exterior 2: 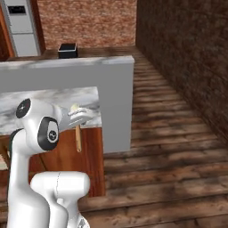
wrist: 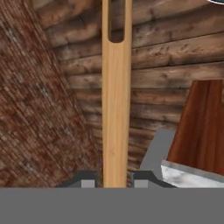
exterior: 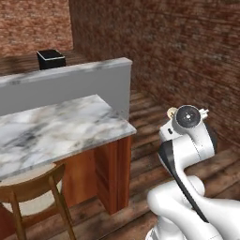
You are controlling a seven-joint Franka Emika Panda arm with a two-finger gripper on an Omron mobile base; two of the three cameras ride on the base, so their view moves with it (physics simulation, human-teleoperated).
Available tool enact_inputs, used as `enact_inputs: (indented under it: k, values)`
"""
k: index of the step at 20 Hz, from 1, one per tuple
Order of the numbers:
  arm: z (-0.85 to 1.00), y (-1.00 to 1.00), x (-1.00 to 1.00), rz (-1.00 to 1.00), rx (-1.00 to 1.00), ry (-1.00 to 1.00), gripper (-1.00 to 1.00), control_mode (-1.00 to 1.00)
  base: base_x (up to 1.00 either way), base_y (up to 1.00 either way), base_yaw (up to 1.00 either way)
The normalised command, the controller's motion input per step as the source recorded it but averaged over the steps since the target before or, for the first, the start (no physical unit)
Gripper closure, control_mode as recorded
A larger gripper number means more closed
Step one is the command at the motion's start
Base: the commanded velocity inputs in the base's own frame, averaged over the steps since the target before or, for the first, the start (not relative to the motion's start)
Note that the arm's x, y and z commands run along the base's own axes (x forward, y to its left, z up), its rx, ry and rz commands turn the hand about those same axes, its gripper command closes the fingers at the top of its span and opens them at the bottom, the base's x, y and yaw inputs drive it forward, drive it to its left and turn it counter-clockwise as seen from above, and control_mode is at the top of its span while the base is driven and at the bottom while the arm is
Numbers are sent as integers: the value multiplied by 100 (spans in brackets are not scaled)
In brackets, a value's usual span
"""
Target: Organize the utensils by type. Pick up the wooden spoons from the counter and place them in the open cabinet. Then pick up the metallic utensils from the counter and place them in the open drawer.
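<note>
One wooden spoon (wrist: 116, 109) is held near its bowl end between the narrowly parted jaws of the gripper (exterior 2: 79, 118), its slotted handle hanging down beside the end of the counter (exterior 2: 53, 100), above the plank floor (exterior 2: 178, 147). A slip is judged likely if the long handle is swung hard or knocked against the counter edge, since only a short length is pinched

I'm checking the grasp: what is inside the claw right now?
The claw is shut on a wooden spoon, whose slotted handle hangs down over the floor. The part of the spoon between the fingers is covered.
</note>
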Motion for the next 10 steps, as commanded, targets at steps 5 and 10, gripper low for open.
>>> enact_inputs:
  k: [5, 10]
  values:
    - [0, 0, 0, 0, 0, 0, 100, 100, 37, -100, 0]
    - [0, 0, 0, 0, 0, 0, 100, 100, 43, -97, 8]
